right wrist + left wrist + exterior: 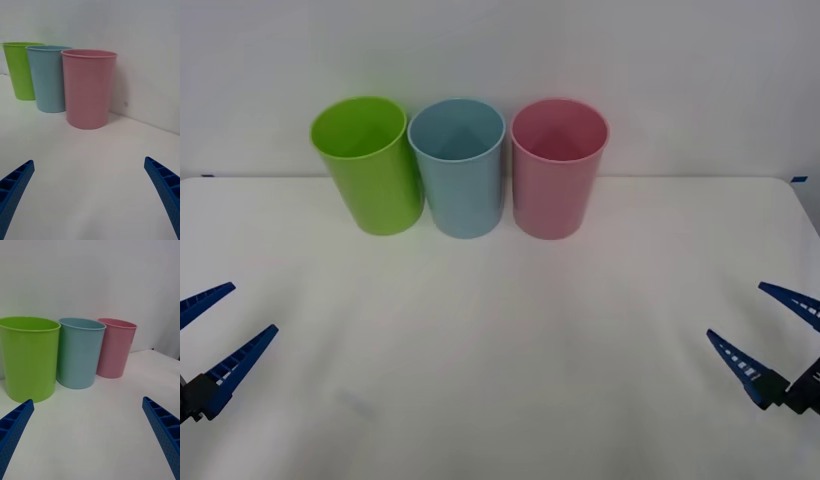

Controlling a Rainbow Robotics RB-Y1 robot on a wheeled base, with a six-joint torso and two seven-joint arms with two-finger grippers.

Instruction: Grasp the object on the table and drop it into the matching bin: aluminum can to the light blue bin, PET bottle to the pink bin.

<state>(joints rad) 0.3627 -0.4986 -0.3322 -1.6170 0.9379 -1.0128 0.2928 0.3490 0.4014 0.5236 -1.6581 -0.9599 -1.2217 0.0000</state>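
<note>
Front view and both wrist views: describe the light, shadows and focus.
Front view: soft even light, with faint shadows by the lime green bin, light blue bin and pink bin. Right wrist view: the pink bin casts a soft shadow on the wall. Left wrist view: slightly soft, no glare.

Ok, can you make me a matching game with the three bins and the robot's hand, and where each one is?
Things:
1. green bin
2. blue bin
3. pink bin
4. right gripper

Places:
A. middle of the row
B. near edge of the table, on the robot's right, fingers open
C. robot's right end of the row
D. robot's left end of the row

Pairs: 1-D, 2-A, 3-C, 4-B

The left gripper waits open at the other near side.
</note>
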